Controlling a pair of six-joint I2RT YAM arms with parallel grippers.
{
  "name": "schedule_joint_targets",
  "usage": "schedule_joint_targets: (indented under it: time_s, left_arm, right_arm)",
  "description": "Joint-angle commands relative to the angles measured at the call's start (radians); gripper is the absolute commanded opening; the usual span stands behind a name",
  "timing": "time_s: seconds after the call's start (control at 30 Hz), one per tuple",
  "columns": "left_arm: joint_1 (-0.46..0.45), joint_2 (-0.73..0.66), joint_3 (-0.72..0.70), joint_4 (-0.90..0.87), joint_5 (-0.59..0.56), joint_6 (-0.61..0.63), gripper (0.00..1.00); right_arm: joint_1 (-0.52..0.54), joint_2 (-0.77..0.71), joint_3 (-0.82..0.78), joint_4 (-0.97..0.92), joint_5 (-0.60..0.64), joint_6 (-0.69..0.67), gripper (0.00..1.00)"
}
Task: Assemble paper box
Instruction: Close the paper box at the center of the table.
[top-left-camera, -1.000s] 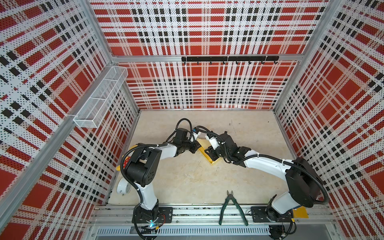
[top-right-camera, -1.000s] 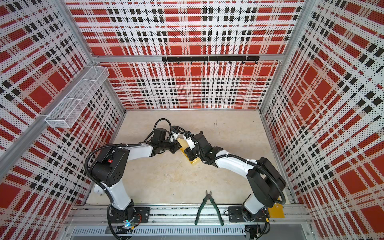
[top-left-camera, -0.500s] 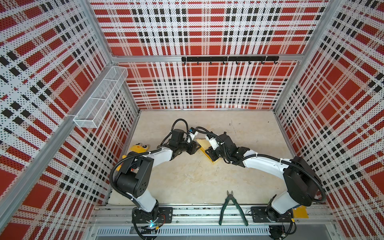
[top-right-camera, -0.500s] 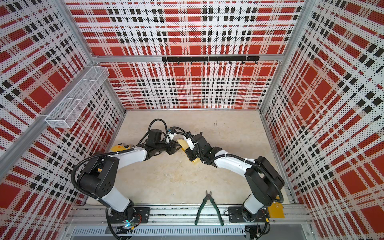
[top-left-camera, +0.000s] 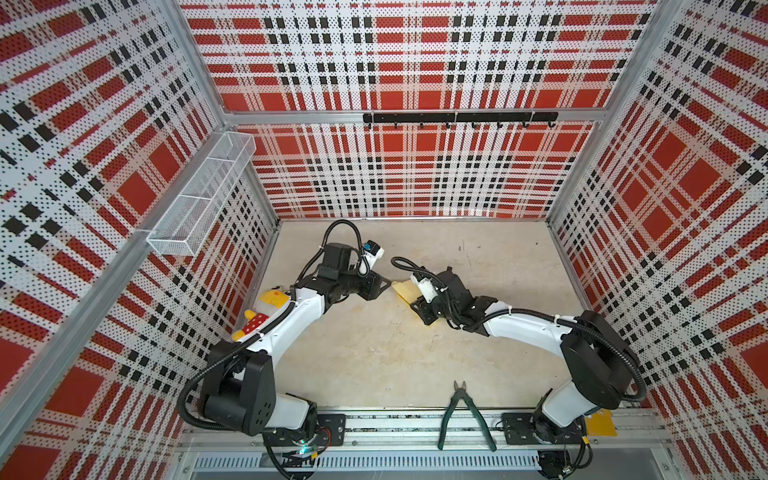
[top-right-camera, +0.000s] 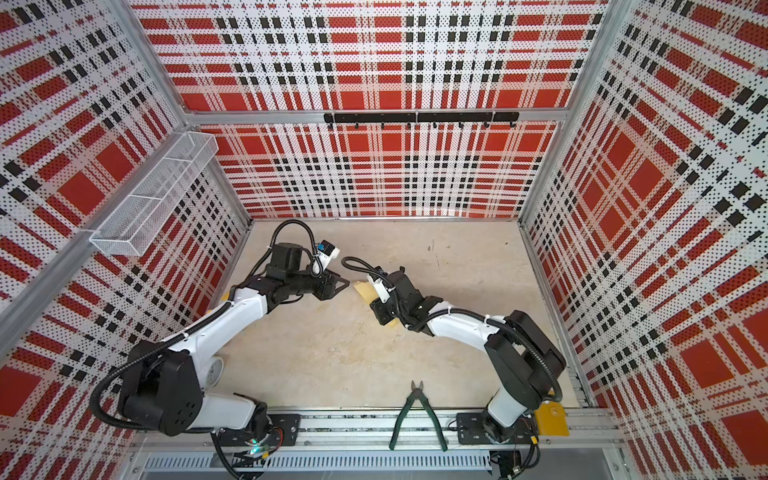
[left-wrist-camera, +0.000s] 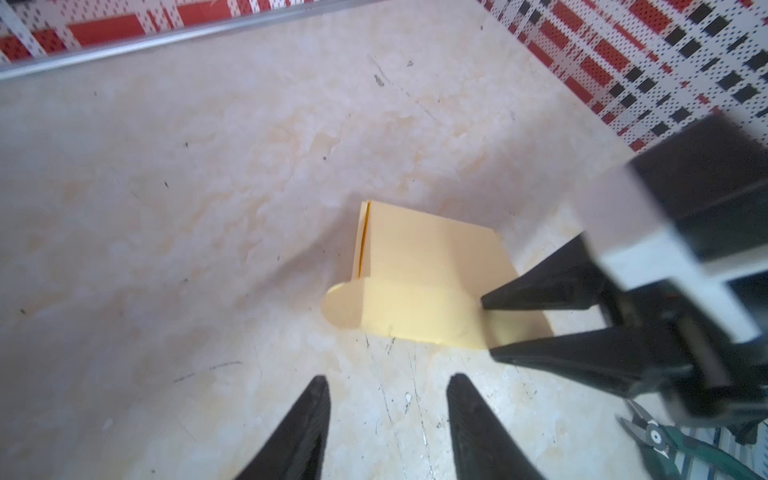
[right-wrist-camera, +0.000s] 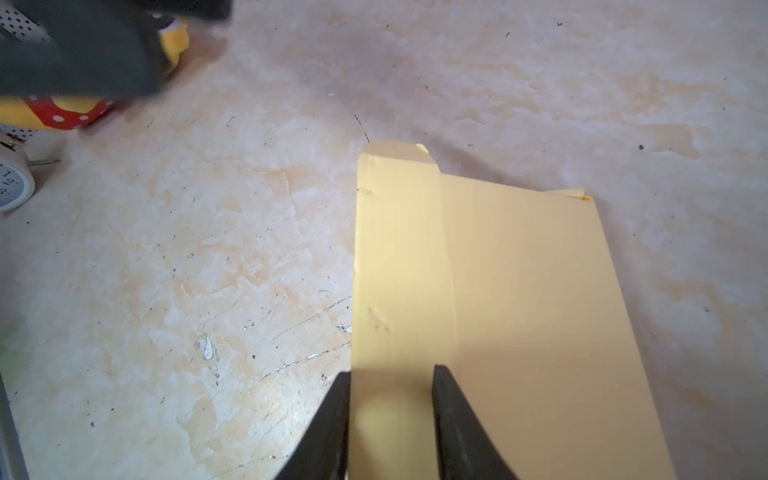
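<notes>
L gripper (left-wrist-camera: 386, 399) is now standing part-open w/ nothing btwn its fingers, sitting just off the paper box (left-wrist-camera: 424, 286) on the box's 9 o'clock side in both top views. A sec ago it was closed narrower and right up against the card, next to the R gripper (right-wrist-camera: 390, 386). It's been letting go and backing out toward 9 o'clock, uncovering the plush toy (top-left-camera: 266, 309) by the 9 o'clock wall.

R gripper isn't changing: it's still pinching the box's narrow side panel, reaching in from approx 4 o'clock. Box is held up off the table near the centre, a bit toward 12 o'clock, tilted, w/ a rounded tab (left-wrist-camera: 340, 305) poking out loose.

Meaning, imo: L arm is finishing one fold or press and re-positioning for the next grip, w/ R acting as anchor. Tab isn't tucked yet, so assembly is looking partway at best. Risk: thin card springing back now only one side is being held.
</notes>
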Motion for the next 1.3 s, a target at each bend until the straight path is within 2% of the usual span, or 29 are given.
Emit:
schedule_joint_targets:
  time_s: [0.0,0.27,0.67,0.73,0.83,0.97,1.17,1.27]
  left_arm:
    - [-0.073,0.034,0.083,-0.126,0.009,0.089,0.5]
    - [-0.126,0.162,0.169,-0.106,0.001,0.049,0.49]
    - [-0.153,0.399,0.34,-0.202,-0.026,0.063,0.47]
    - [-0.158,0.425,0.362,-0.217,-0.027,0.07,0.4]
    - [-0.165,0.46,0.381,-0.23,-0.024,0.078,0.25]
    - [-0.181,0.498,0.396,-0.243,-0.046,0.082,0.12]
    - [-0.187,0.534,0.397,-0.246,-0.068,0.073,0.0]
    - [-0.192,0.55,0.392,-0.246,-0.079,0.071,0.0]
  right_arm:
    - [-0.004,0.029,-0.023,0.035,-0.016,-0.001,0.34]
    - [-0.004,0.03,-0.054,0.042,-0.018,0.013,0.34]
    - [-0.007,0.01,-0.087,0.062,-0.008,0.025,0.36]
    - [-0.012,-0.006,-0.088,0.056,-0.011,0.033,0.35]
    - [-0.027,-0.036,-0.1,0.066,-0.025,0.052,0.34]
    - [-0.056,-0.074,-0.127,0.094,-0.046,0.075,0.3]
    - [-0.091,-0.112,-0.154,0.097,-0.047,0.095,0.21]
    - [-0.106,-0.112,-0.152,0.092,-0.045,0.103,0.18]
